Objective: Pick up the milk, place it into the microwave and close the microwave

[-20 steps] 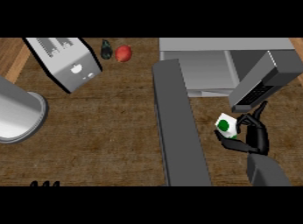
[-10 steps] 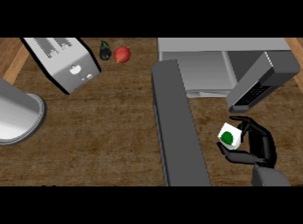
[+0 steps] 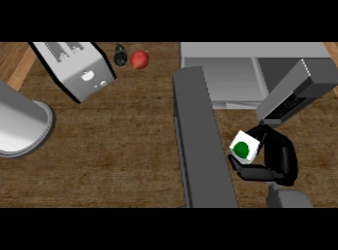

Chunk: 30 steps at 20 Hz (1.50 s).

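**Carrying the milk to the open microwave**

While the right hand (image 3: 273,163) had its fingers and thumb curled round the milk (image 3: 245,146), the carton was off the counter (image 3: 121,146), tilted, just in front of the microwave (image 3: 255,73) and between its open door (image 3: 200,141) and its control side. The left hand did not show in the view.

To do this step well, the carton probably needed to go forward and a little left, into the bright cavity, without touching the door edge (it stood very near on the left). I judged it wise to make the carton upright before setting it down, and to open the fingers only when the bottom rested on the cavity floor. The door could be closed after that.
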{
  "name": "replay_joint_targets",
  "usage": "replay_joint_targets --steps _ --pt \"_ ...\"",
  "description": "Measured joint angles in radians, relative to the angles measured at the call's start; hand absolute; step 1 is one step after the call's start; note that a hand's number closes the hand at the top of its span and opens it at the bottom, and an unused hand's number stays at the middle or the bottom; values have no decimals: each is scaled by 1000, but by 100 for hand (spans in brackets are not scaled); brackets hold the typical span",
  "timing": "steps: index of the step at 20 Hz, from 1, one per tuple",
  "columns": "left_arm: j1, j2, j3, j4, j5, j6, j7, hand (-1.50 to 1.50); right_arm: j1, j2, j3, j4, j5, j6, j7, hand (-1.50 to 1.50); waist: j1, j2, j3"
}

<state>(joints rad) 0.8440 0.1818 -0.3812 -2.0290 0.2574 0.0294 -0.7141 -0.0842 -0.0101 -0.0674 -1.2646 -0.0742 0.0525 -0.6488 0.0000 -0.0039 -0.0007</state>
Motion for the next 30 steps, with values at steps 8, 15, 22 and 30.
replay_joint_targets --steps 8,15,22,30 --pt "-7 29 53 -1 50 -12 3 -150 -127 6 58 27 56 -152 100 150 10 3 1" --pt "-15 52 78 13 72 -36 5 -150 -292 4 45 264 103 -280 94 150 17 5 1" --pt "20 61 75 13 71 -57 -21 -150 -471 -17 -28 584 61 -311 -8 150 26 10 1" --pt "-21 65 84 34 74 -68 -13 -150 -662 -65 -96 880 105 -428 -76 150 59 25 3"
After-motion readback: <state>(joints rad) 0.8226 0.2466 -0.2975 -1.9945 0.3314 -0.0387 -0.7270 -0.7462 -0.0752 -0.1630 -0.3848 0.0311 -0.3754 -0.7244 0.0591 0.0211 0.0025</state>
